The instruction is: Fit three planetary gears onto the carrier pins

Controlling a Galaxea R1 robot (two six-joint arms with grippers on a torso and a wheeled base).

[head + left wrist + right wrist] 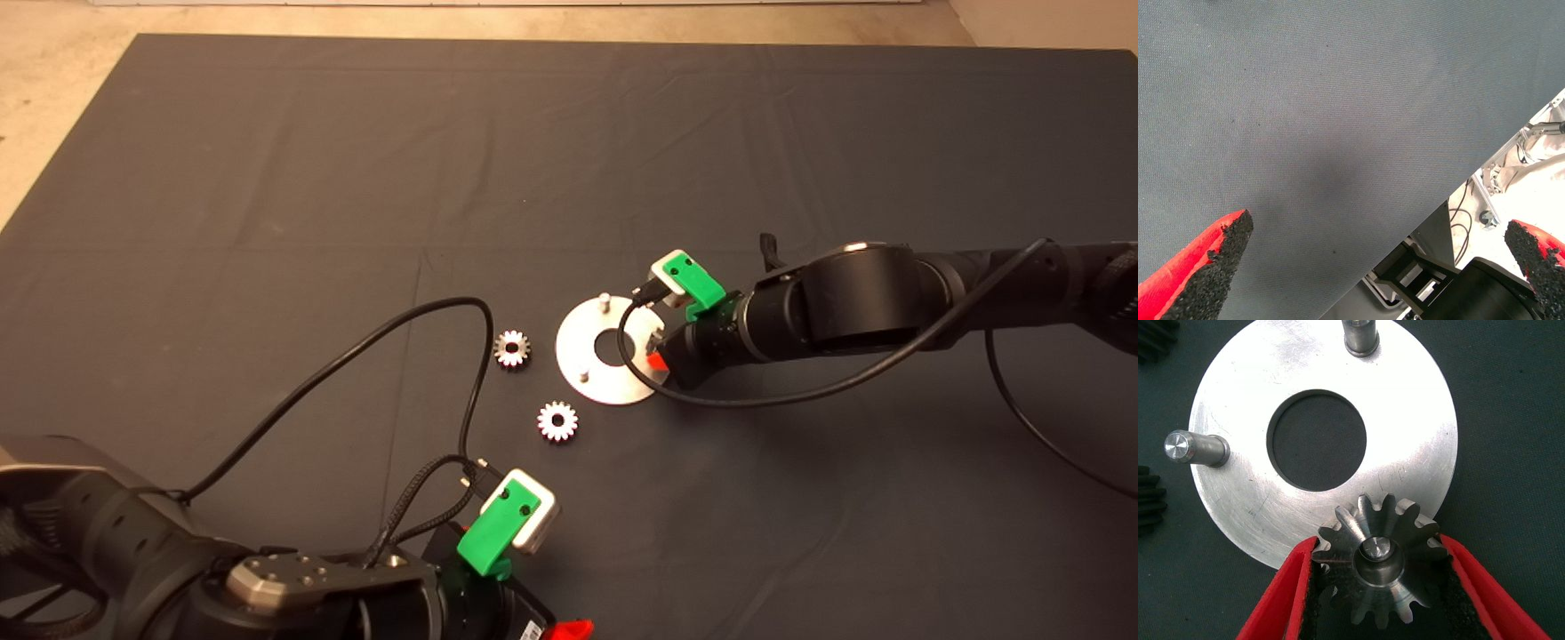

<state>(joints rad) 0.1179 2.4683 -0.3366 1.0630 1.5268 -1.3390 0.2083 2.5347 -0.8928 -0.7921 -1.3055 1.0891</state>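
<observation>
We see the right gripper (pixel 1379 587) reach in from the mat's right edge to the silver carrier plate (pixel 587 360) near the middle of the dark mat (pixel 569 160). Its red fingers (pixel 1281 600) clasp one planetary gear (pixel 1381 557) by the teeth, and the gear sits over the plate's rim with a pin tip (pixel 1376 549) showing through its centre hole. Two more carrier pins (pixel 1195 448) stand bare and upright on the plate, either side of its large centre hole.

Two other gears lie flat on the mat, apart from the plate on its left: one (pixel 512 348) beside it, the other (pixel 557 421) nearer the mat's front edge.

The left gripper (pixel 1378 267) waits over the front edge, its fingers spread wide with nothing between them; its wrist view shows bare mat and some frame and cabling beyond the edge.
</observation>
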